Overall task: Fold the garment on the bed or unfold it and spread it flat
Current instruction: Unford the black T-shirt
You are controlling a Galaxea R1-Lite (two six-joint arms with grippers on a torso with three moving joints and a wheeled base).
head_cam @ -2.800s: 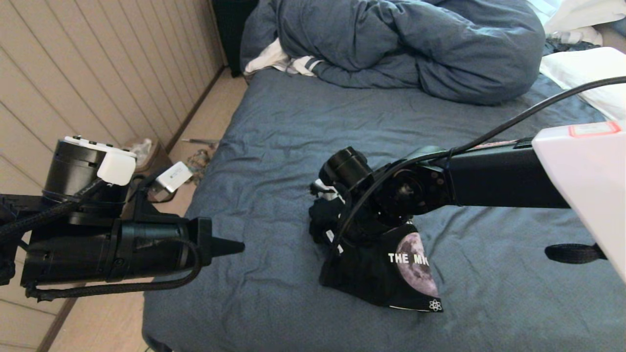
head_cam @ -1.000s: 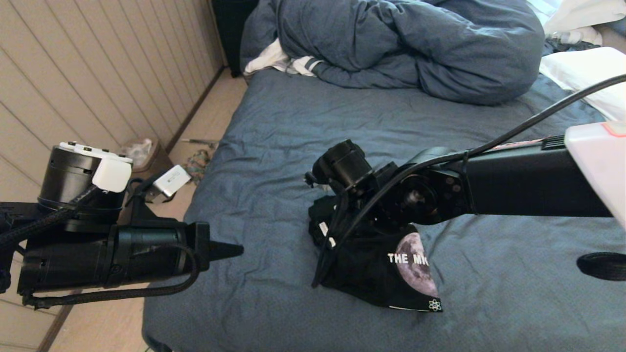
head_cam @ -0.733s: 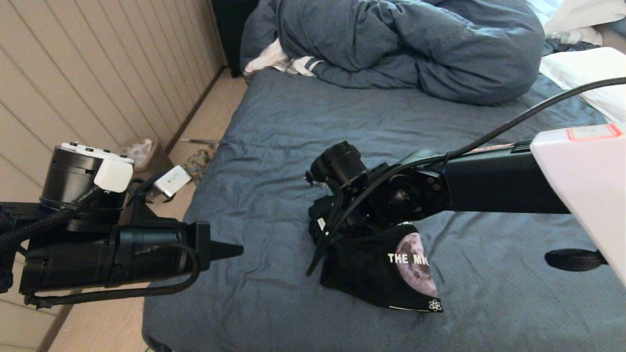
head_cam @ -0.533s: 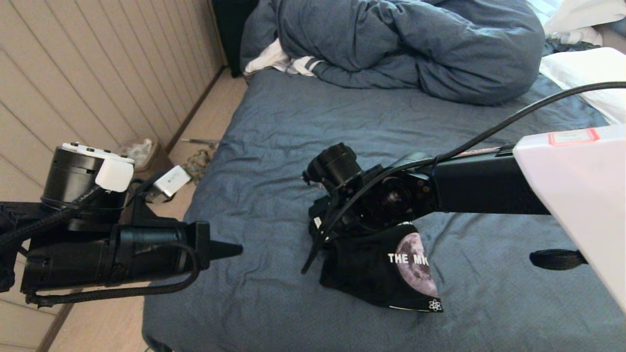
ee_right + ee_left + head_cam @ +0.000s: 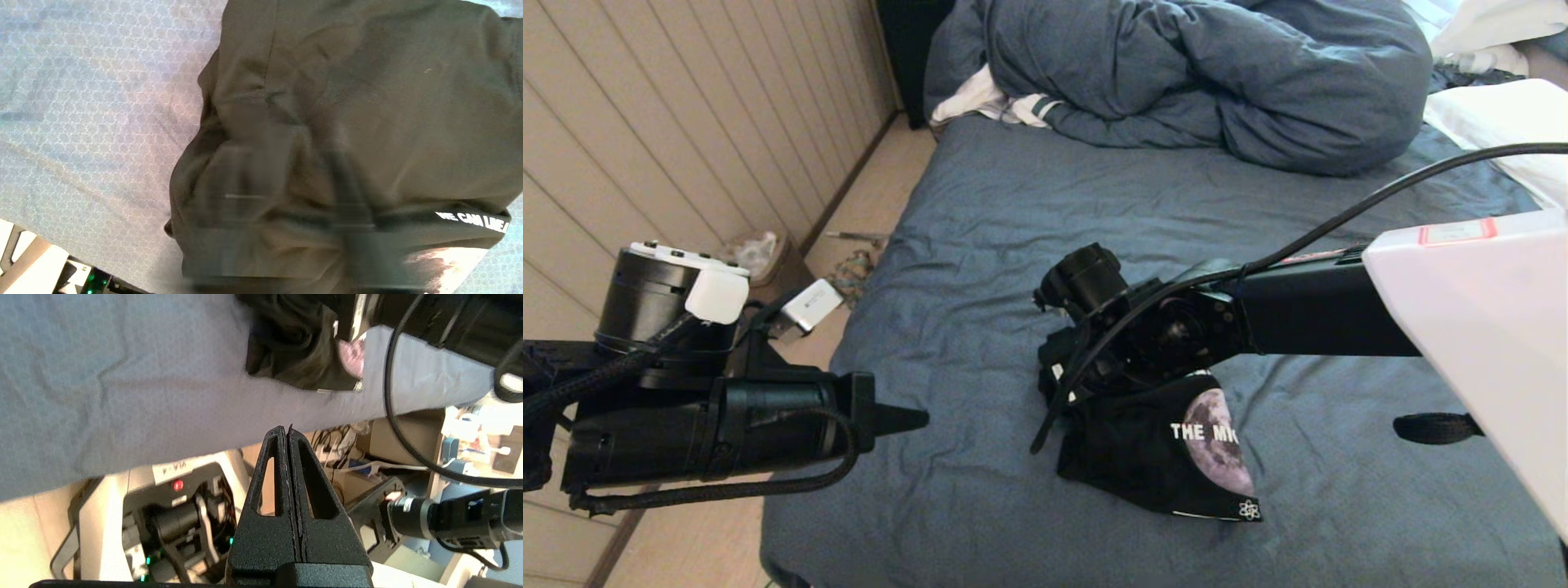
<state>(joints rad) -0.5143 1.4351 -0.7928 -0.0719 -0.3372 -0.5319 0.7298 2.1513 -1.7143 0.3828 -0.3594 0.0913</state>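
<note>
Centre of the head view: black T-shirt [image 5: 1168, 457], bunched on the slate-blue sheet [image 5: 1029, 204]. Right gripper [image 5: 286, 196] down on it, blurred; partly open and closing, no hold yet (risk: pinching several layers, lifting a lump). Left gripper [image 5: 288, 435] closed, empty, lower left.

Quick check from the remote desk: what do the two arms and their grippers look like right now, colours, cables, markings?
Both arms are black. The left gripper has two matte black tapered fingers with triangular cut-outs; its wrist carries a white box and a braided black cable. The right arm has a round black joint, a loose black cable, and a white shell with a red-edged label. The right gripper itself is blurred.
</note>
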